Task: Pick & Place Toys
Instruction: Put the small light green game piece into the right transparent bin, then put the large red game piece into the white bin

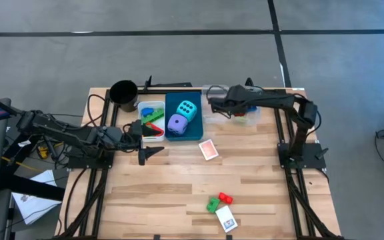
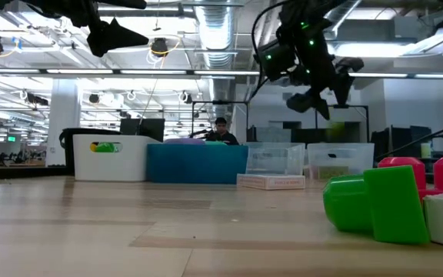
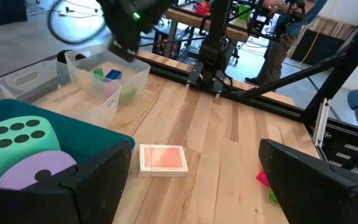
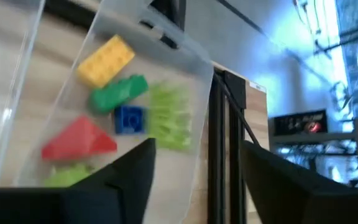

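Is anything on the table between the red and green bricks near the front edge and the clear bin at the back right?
The red and green bricks have mostly bare wood toward the clear bin. The only thing near that line is the reddish card stack, lying flat. The right gripper hovers over the bin; the left gripper waits by the white bin.

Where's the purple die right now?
High view: the purple die sits in the blue bin at the table's back, just in front of the cyan die, beside the white bin.

Cyan die (image 1: pixel 188 109) with dark dots, purple die (image 1: pixel 177 123), red-backed card (image 1: pixel 209 149), yellow brick (image 4: pixel 106 60), blue bin (image 1: pixel 171 101).
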You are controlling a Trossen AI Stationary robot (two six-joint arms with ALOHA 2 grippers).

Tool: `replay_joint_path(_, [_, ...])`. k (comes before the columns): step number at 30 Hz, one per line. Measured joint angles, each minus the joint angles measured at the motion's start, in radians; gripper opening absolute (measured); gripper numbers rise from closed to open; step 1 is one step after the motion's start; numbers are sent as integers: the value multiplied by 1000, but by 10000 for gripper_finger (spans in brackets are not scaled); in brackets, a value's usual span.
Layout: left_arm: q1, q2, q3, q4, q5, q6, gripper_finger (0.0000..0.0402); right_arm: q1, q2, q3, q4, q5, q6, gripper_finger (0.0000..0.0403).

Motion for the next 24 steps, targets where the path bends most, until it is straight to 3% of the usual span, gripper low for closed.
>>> replay_joint_path(4, [0, 0, 0, 0, 0, 0, 346, 38, 1, -45, -24, -3, -29, 266])
replay_joint_path(9, [0, 0, 0, 0, 0, 0, 346, 130, 0, -47, -34, -85, -61, 297])
replay_joint_path(16, [0, 0, 0, 0, 0, 8, 346, 430, 0, -47, 23, -122, -65, 302])
replay_joint_path(24, [0, 0, -1, 0, 0, 10, 346, 802, 0, -47, 352, -142, 116, 303])
